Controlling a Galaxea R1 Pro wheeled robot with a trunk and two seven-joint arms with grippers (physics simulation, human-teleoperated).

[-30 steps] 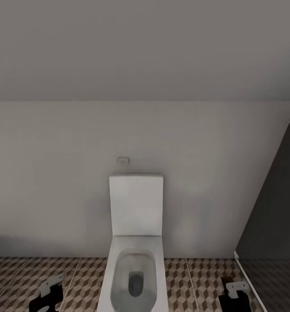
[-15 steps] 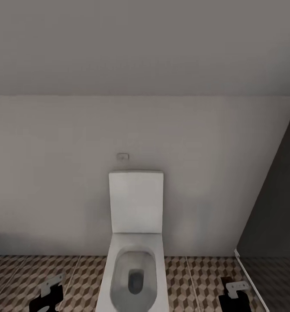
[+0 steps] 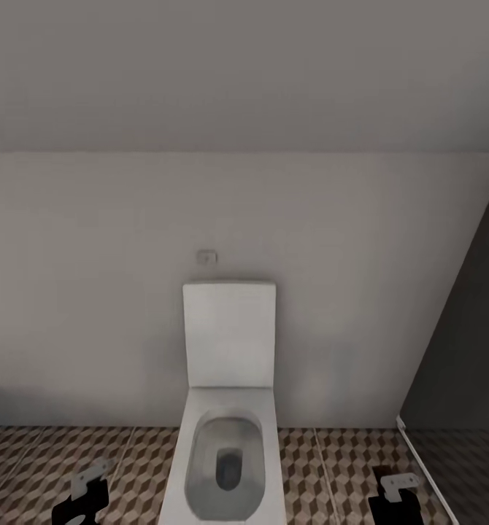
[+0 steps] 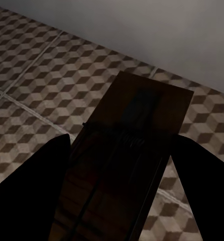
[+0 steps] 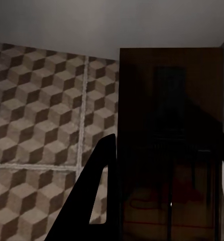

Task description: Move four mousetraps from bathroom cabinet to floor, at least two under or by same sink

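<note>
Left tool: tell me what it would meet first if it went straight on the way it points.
Probably the bathroom floor. The left tool holds a mousetrap that juts ahead, so the board would likely touch the tiles first; depth is unclear.

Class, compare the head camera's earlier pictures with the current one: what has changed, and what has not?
The whole view slid upward slightly, so the camera moved, not the things. The toilet stands unchanged on the bathroom floor; each gripper carries a mousetrap, left, right.

The toilet [image 3: 226, 437] bowl's front is cut off at the head view's six o'clock edge. Both grippers, left [image 3: 82, 497] and right [image 3: 393, 497], are clipped there too. In each wrist view a mousetrap [image 4: 123, 165] [image 5: 170, 150] lies in deep shadow, spring bar barely legible, near end cropped.
</note>
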